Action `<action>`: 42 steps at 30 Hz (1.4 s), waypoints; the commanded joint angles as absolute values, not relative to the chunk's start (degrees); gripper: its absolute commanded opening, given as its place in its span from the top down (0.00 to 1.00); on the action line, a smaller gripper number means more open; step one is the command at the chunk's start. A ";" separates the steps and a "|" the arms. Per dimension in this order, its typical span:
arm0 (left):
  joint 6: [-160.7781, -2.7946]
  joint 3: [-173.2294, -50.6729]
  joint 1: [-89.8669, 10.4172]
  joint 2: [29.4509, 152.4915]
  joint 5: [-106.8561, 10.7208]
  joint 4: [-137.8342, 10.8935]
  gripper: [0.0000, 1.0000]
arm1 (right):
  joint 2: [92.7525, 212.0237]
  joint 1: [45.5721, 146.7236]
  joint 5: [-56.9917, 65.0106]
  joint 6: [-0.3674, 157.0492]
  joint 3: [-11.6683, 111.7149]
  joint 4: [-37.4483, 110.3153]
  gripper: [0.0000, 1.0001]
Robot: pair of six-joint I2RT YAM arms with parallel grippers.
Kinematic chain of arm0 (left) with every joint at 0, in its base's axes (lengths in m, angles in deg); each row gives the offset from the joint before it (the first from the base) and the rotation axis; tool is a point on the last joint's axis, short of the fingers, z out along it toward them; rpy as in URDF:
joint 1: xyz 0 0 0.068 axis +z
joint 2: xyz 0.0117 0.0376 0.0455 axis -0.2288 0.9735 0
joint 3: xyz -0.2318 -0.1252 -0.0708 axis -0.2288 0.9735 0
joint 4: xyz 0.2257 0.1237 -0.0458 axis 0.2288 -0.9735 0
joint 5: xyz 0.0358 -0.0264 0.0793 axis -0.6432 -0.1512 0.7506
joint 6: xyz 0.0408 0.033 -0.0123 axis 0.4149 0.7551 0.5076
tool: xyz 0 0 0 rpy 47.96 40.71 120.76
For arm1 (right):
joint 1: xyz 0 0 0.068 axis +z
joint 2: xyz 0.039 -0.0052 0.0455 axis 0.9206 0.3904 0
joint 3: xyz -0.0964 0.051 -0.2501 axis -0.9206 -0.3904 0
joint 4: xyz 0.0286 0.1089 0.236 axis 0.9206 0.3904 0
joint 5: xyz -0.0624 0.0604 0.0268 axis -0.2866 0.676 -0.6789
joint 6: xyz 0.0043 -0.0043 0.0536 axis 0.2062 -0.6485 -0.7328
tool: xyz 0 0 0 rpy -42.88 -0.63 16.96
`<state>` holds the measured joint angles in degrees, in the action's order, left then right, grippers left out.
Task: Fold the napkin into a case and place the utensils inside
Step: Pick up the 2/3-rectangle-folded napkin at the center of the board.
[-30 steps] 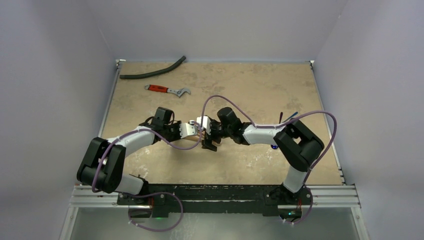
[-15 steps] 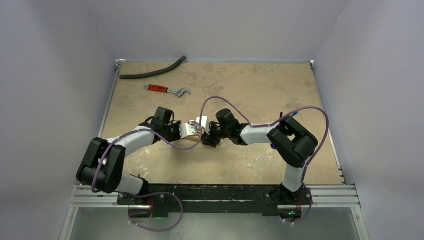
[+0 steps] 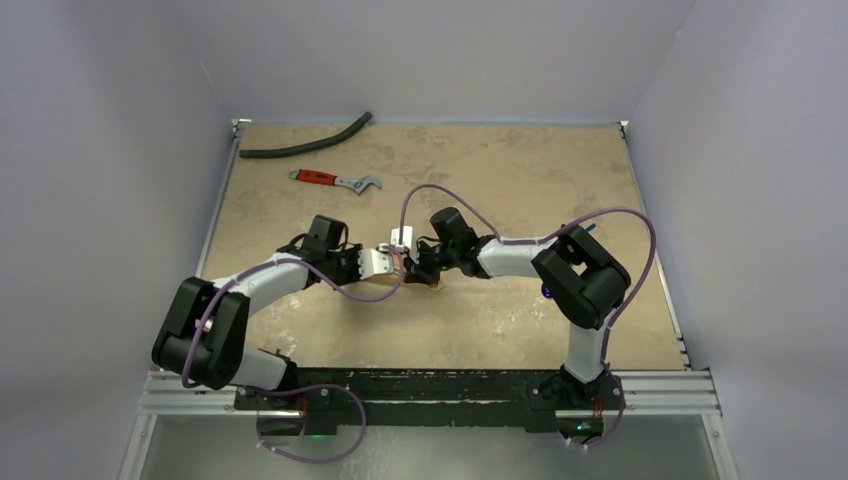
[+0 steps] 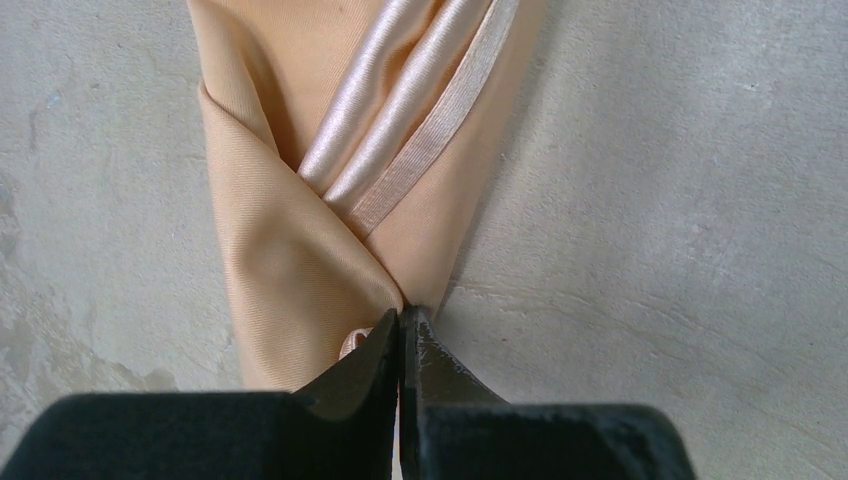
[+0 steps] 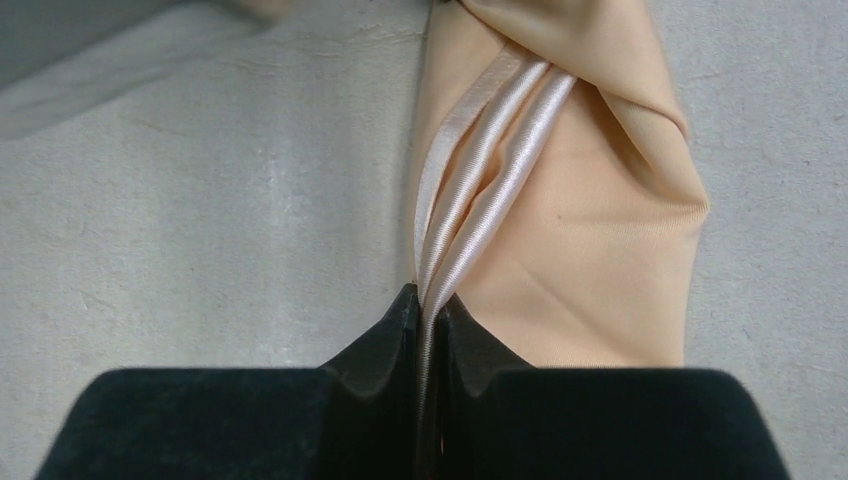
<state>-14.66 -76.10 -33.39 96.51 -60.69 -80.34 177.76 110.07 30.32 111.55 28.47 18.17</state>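
Left end effector (image 4: 402, 330) is noted clenched: in the left wrist view its two dark fingertips are pressed together on the point where a folded flap of the napkin (image 4: 290, 250) meets the layer under it. Right end effector (image 5: 430, 310) is likewise clenched on the cloth: in the right wrist view the glossy hem bands are seen running down between its fingertips, which are closed onto them. The napkin is recorded lying on the table (image 3: 520, 170) near its middle, folded to a narrow shape, one flap crossed diagonally over the other, with two shiny satin bands and a ribbed edge exposed along the fold. It is gripped at opposite ends, the two end effectors facing one another closely in the top view, so that little of the cloth is seen there. Of the utensils, only a short blue tip of the fork (image 3: 591, 227) is made out, just beyond the right arm's elbow and well apart from the napkin; the spoon cannot be identified. A red-handled wrench (image 3: 335, 180) and a curved black hose (image 3: 305, 145) are observed at the far left of the table, apart from the cloth.
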 commanded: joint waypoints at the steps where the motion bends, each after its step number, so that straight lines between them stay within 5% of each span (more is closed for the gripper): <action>1: -13.52 -77.27 -33.53 95.81 -62.82 -84.46 1.00 | 180.43 108.23 38.76 111.16 35.61 27.81 0.89; 6: -14.56 -79.95 -33.53 95.55 -63.16 -88.40 0.78 | 183.26 107.98 42.11 112.13 40.43 35.63 0.90; 18: -12.71 -90.60 -33.54 93.77 -71.54 -104.11 0.65 | 185.13 107.80 44.36 114.25 44.87 43.91 0.90; 22: -10.24 -90.46 -33.53 92.89 -74.14 -104.43 0.64 | 184.99 107.64 46.01 113.80 45.06 43.79 0.90; 29: -21.15 -87.15 -33.64 94.37 -70.12 -81.75 0.72 | 185.08 107.40 47.92 112.12 43.50 41.43 0.89; 42: -18.86 -87.27 -36.22 105.33 -69.88 -74.07 0.75 | 185.46 106.50 49.40 110.66 45.23 42.97 0.89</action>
<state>-19.47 -87.90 -35.36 102.68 -70.99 -77.28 186.20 105.85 45.82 110.00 43.21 42.93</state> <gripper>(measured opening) 0.257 0.110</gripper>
